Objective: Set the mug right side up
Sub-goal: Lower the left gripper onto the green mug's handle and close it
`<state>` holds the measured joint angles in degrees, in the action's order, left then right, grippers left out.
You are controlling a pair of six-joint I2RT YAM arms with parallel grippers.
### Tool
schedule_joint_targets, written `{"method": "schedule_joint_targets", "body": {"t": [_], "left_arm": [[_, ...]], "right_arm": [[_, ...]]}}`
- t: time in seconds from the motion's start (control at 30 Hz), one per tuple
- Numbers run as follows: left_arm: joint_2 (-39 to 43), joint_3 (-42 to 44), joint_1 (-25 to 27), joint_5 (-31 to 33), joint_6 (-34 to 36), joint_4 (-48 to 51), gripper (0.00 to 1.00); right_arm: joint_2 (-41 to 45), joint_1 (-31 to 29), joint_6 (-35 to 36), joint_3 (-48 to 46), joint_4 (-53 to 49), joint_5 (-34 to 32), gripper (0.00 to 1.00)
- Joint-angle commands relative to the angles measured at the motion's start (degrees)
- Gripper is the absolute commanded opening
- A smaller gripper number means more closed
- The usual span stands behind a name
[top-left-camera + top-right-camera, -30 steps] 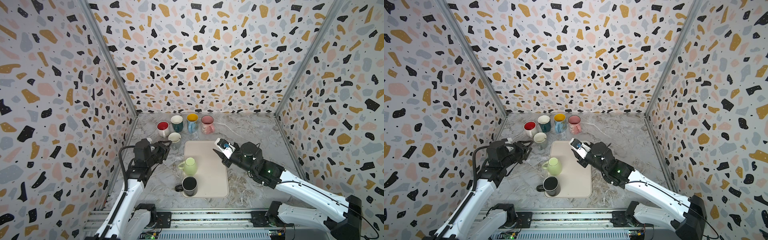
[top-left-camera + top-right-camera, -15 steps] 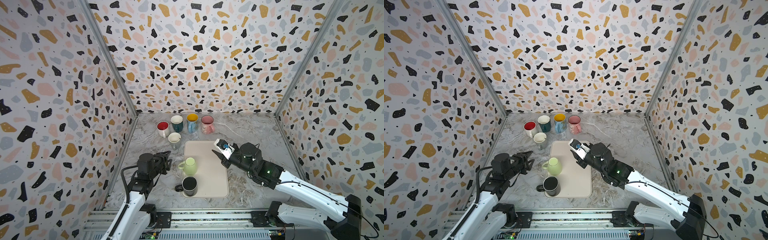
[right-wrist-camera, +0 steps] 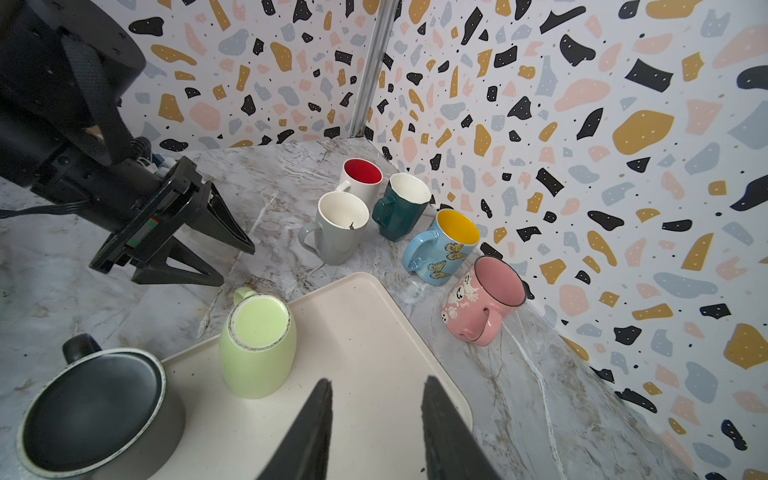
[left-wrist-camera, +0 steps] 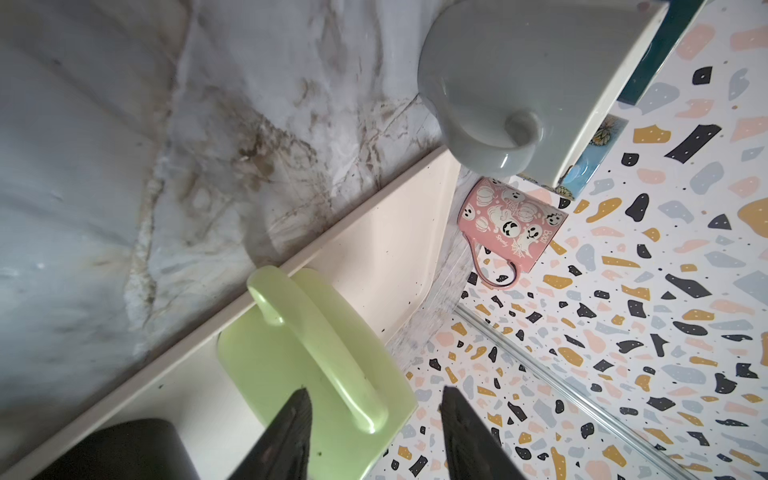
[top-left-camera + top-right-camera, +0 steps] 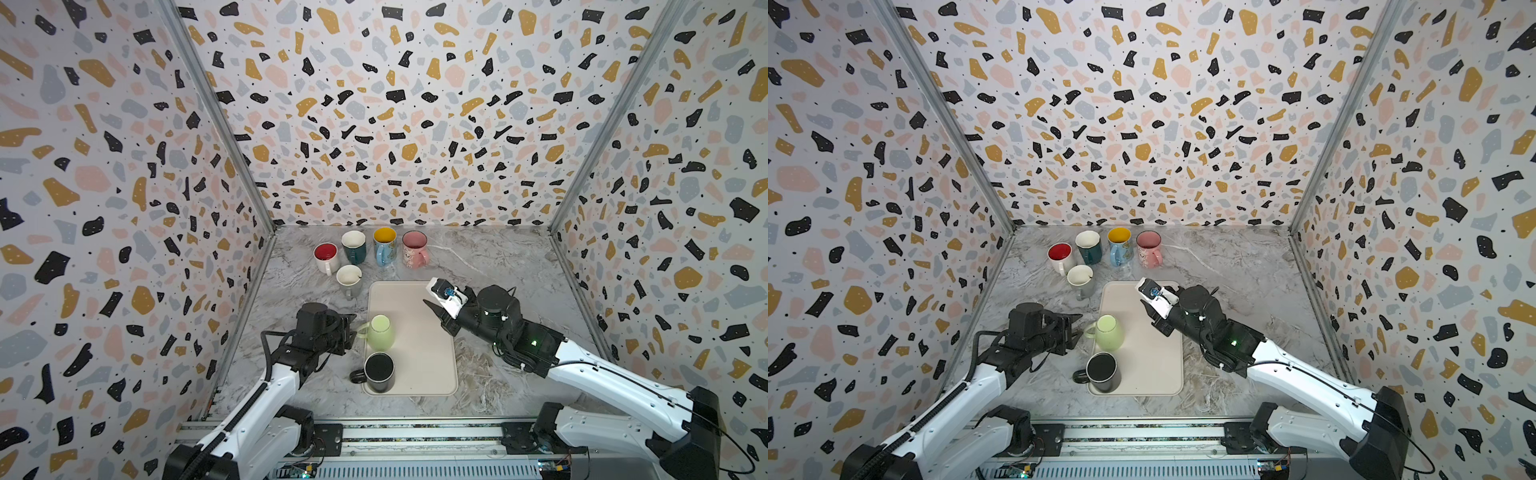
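A pale green mug stands upside down on the cream tray, its flat base up and its handle pointing left. My left gripper is open, level with that handle. The handle's end lies between the fingertips without touching them. A black mug stands upright at the tray's front left corner. My right gripper hangs open and empty above the tray's far right part, to the right of the green mug.
Several upright mugs stand behind the tray: a grey one, a white one with a red inside, a teal one, a blue one and a pink one. Patterned walls close three sides.
My left arm has swung from beside the grey mug toward the front and lower, bringing its open gripper to the green mug's handle. The right arm has barely moved.
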<state>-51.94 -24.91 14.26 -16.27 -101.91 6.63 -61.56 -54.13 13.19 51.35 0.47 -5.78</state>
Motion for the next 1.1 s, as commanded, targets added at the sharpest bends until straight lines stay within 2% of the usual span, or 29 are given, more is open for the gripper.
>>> {"method": "schedule_joint_targets", "body": {"t": [0.0,0.53,0.77,0.93,1.07], "left_arm": [[0.05,0.09,1.05,1.38,-3.60,-0.18,0.51],[-7.25,1.18,2.47,1.73,-6.91,-9.54,0.49],[-10.37,0.16,2.61,0.63,-5.88,-10.34,0.49],[-11.35,0.80,2.70,0.64,-6.57,-11.84,0.41],[-13.93,-0.31,2.79,-0.29,-5.98,-12.94,0.41]], "right_arm": [[-0.35,-0.36,0.19,0.79,1.37,-0.44,0.38],[-1.36,-0.36,0.52,0.87,1.48,-1.18,0.38],[-1.63,-0.33,0.57,0.94,1.37,-1.96,0.38],[-2.13,-0.28,0.46,0.68,1.73,-1.95,0.38],[-2.80,-0.27,0.67,0.98,1.41,-2.21,0.38]]}}
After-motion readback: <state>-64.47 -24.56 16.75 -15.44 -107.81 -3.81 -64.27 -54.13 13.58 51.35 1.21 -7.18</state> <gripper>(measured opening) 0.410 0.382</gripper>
